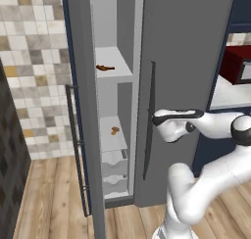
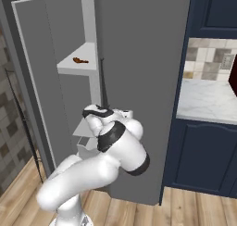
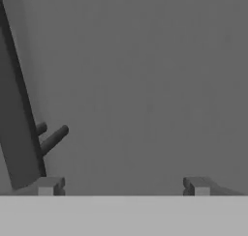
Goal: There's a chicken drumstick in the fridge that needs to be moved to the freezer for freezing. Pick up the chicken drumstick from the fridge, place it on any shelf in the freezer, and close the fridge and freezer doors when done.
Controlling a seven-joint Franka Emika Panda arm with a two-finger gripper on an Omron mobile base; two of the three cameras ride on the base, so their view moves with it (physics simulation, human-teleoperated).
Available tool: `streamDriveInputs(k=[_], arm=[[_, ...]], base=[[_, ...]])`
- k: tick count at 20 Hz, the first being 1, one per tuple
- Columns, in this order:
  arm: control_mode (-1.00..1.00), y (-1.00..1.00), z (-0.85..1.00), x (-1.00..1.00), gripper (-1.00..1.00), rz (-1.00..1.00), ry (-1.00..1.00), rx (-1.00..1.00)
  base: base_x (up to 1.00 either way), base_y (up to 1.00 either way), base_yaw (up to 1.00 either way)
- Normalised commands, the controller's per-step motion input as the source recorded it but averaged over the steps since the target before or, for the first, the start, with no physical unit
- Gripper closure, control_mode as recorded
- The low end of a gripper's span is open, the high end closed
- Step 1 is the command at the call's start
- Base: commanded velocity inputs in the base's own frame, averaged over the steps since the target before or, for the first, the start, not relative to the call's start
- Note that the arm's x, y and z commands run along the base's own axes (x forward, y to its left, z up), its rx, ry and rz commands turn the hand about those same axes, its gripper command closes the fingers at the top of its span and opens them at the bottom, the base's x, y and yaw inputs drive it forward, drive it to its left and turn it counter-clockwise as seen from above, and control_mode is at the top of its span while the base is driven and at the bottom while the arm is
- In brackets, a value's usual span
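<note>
The pincer (image 3: 123, 185) faces the flat grey fridge door (image 1: 191, 61) at close range, its two fingertips (image 3: 48, 185) set wide apart with nothing between them. In the hand view the door's dark bar handle (image 3: 19, 128) runs slantwise at the left, two short standoff pegs poking out beside it. In the left base view the hand sits right at that handle (image 1: 149, 120), about mid-height on the panel, which looks shut or nearly so.

To the left, the freezer (image 1: 115, 86) stands open, its door (image 1: 88, 135) swung out toward the near left (a slim dark handle runs down its edge). The chicken drumstick (image 1: 105, 67) lies on the upper white shelf (image 1: 117, 74) inside the freezer. A smaller orange-tan lump (image 1: 114, 131) rests on the shelf below, above the white drawers (image 1: 115, 172).
</note>
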Motion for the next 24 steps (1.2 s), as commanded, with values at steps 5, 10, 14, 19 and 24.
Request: streamDriveInputs(k=[5, 10, 14, 19, 24], arm=[[-1.00, -0.41, 1.00, -0.71, -1.00, -0.14, -0.03, 0.00], [-1.00, -0.61, 1.00, -0.53, -1.00, -0.18, -0.24, -0.17], [-1.00, -0.69, 1.00, -0.55, -1.00, -0.03, -0.30, -0.21], [-1.00, -0.62, 1.00, -0.59, -1.00, 0.00, -0.23, -0.12], [-1.00, -0.58, 1.00, -0.79, -1.00, 0.01, -0.10, -0.06]], base=[[0.00, 0.00, 0.00], [0.00, 0.00, 0.00], [0.00, 0.00, 0.00], [0.00, 0.00, 0.00], [0.00, 0.00, 0.00]])
